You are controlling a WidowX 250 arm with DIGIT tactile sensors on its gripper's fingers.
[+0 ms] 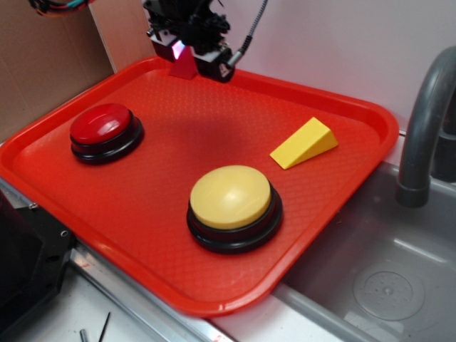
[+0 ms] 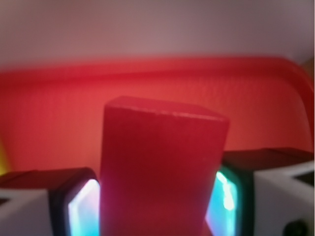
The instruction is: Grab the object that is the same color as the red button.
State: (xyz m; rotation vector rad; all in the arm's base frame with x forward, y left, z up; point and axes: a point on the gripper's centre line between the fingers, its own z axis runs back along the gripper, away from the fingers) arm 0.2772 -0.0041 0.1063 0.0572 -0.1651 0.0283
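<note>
I see the gripper (image 1: 187, 58) at the far edge of the tray (image 1: 214, 299), clamped on the red wedge (image 1: 184, 65). On wrist cam the wedge (image 2: 162, 172) fills the gap, both pads (image 2: 81, 211) tight against its sides. I can't tell if the wedge base touches the tray or sits just off it. Red button (image 1: 103, 127) is near-left of the gripper, yellow button (image 1: 231, 196) well toward the near side, yellow wedge (image 1: 305, 142) off to the right. Sink (image 1: 385, 278) beyond the tray's right edge.
</note>
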